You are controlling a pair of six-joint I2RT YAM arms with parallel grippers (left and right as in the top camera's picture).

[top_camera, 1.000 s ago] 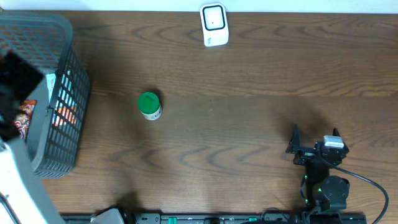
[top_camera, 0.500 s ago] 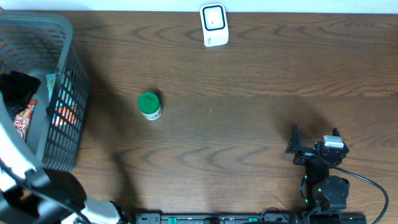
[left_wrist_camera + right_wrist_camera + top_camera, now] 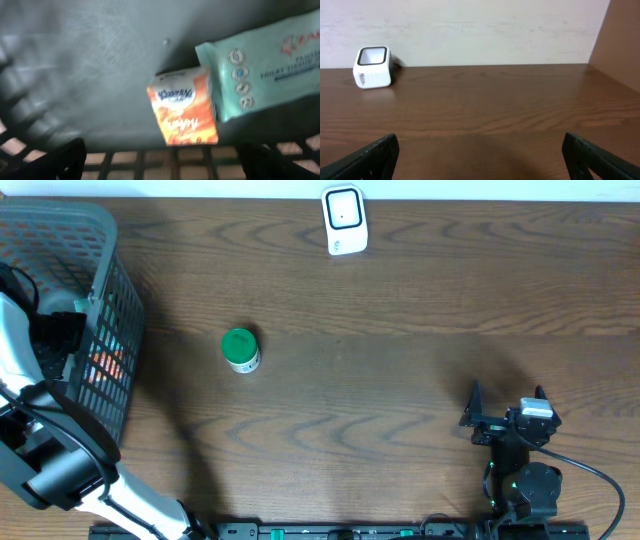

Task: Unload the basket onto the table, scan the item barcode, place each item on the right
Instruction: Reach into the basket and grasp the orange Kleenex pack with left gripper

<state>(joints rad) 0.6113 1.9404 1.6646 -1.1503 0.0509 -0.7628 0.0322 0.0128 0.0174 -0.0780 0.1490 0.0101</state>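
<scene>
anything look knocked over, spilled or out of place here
Nothing stands out. The green-lidded jar sits alone on the table, the scanner stands at the far edge, and the orange pack lies flat in the basket.

Wooden table, grey basket, green-lidded jar, white scanner

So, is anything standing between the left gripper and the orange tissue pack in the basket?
Nothing visible does. The left gripper is open, and the orange tissue pack lies uncovered ahead of it on the floor of the basket. The teal wipes pack only lies along its right edge.
</scene>
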